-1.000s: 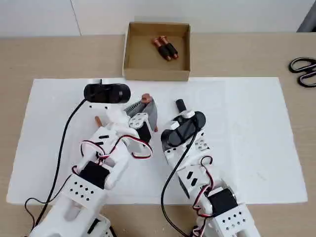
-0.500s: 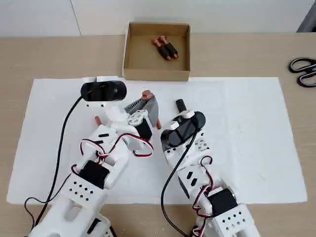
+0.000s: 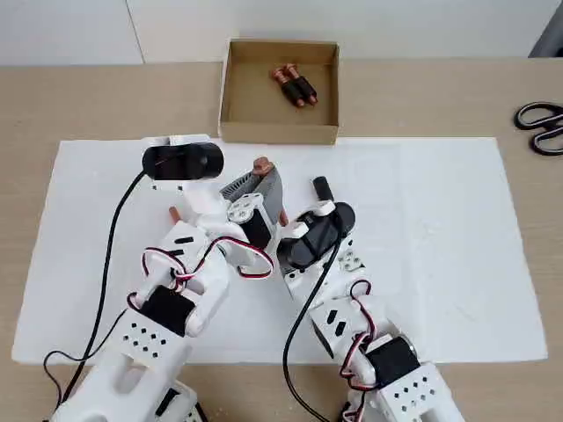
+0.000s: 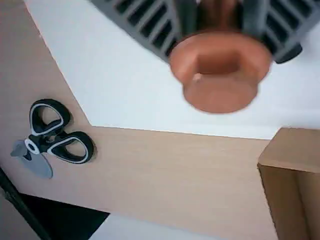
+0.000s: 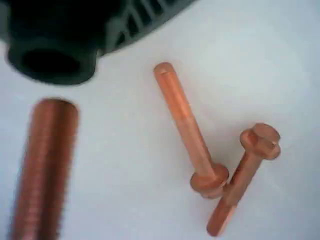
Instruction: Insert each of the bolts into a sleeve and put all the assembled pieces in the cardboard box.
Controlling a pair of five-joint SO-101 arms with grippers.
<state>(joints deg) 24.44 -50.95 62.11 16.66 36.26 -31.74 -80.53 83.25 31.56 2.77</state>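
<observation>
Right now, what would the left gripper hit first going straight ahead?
Likely the black sleeve at the right gripper; the left gripper, jaws shut on a bolt, points to the right of the box across white paper. Height is unclear, so it may clear the sleeve.

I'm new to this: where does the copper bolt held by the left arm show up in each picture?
High view: the held bolt, head poking from the left tool, mid-sheet, near the cardboard box.
Left wrist view: its head, close up, clamped by the tool.
Right wrist view: likely the blurred threaded shank beside the black sleeve.
Shared landmark: the white sheet.
</observation>
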